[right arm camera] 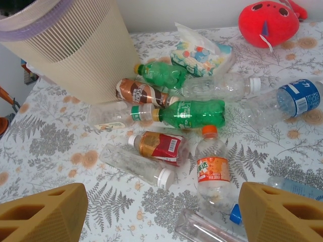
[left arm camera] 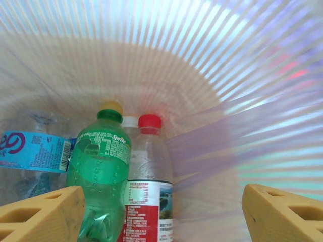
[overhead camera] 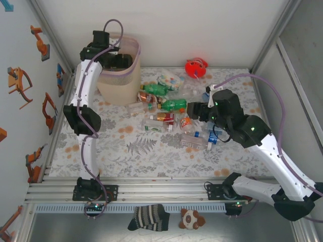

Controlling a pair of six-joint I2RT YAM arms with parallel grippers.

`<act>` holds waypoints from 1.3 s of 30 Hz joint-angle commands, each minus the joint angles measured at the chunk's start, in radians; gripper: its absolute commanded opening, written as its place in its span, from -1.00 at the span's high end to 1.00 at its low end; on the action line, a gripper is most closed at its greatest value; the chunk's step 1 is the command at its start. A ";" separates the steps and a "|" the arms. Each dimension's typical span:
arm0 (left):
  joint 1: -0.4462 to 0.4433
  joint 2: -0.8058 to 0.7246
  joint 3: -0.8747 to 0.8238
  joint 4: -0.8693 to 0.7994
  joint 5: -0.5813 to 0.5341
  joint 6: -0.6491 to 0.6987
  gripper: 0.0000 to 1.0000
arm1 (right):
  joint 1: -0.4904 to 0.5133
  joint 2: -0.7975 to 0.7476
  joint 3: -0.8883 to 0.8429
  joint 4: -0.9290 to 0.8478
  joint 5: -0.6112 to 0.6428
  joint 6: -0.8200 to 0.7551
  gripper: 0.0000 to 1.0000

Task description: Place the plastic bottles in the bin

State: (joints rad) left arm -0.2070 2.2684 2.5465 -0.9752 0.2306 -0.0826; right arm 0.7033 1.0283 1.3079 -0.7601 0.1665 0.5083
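Right now your left hand [overhead camera: 119, 60] hangs down inside the bin [overhead camera: 120, 85]. In its wrist view the two yellow fingers [left arm camera: 40, 214] stand wide apart with nothing between them. Below the fingers, at the bottom of the bin, lies a green Sprite bottle [left arm camera: 98, 166] with a yellow cap. A red-capped bottle [left arm camera: 149, 174] with a red and white label rests against its side, and a clear bottle with a blue label [left arm camera: 33, 151] lies to the left. The bin's ribbed, translucent wall rises around all three.

Your right hand [overhead camera: 193, 110] hovers over the heap of bottles on the table [overhead camera: 111, 146], its fingers [right arm camera: 45, 214] likewise spread wide and gripping nothing. Nearest below it lies an orange-capped bottle [right arm camera: 212, 166] with an orange label, its cap pointing away from the hand. To the left of that, a red-labelled bottle [right arm camera: 160, 145] and a clear white-capped bottle [right arm camera: 136, 165] lie side by side. Farther out come a green bottle [right arm camera: 194, 113], a brown-labelled bottle [right arm camera: 139, 93] and a second green bottle [right arm camera: 161, 74], close to the foot of the bin. A clear bottle [right arm camera: 217, 86] and a blue-labelled bottle [right arm camera: 298, 98] lie off to the right. Behind them sits a patterned packet [right arm camera: 202, 53], and a red round toy [right arm camera: 267, 22] rests near the far edge of the table.
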 commanded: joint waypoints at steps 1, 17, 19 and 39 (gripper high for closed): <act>0.004 -0.084 0.011 0.020 0.038 -0.017 -0.59 | -0.005 0.000 0.027 0.024 0.024 -0.004 -0.56; 0.001 -0.335 -0.141 0.045 0.135 -0.042 -0.54 | -0.059 0.007 -0.028 -0.004 0.049 0.006 -0.58; -0.001 -0.383 -0.204 0.067 0.140 -0.047 -0.54 | -0.073 0.015 -0.038 -0.004 0.034 0.020 -0.58; -0.002 -0.830 -0.994 0.390 0.139 -0.088 -0.58 | -0.096 0.169 -0.275 -0.061 0.006 1.014 -0.57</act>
State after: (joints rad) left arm -0.2081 1.4860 1.5906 -0.6415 0.3569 -0.1387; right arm 0.6117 1.1690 1.0641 -0.7681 0.1715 1.2373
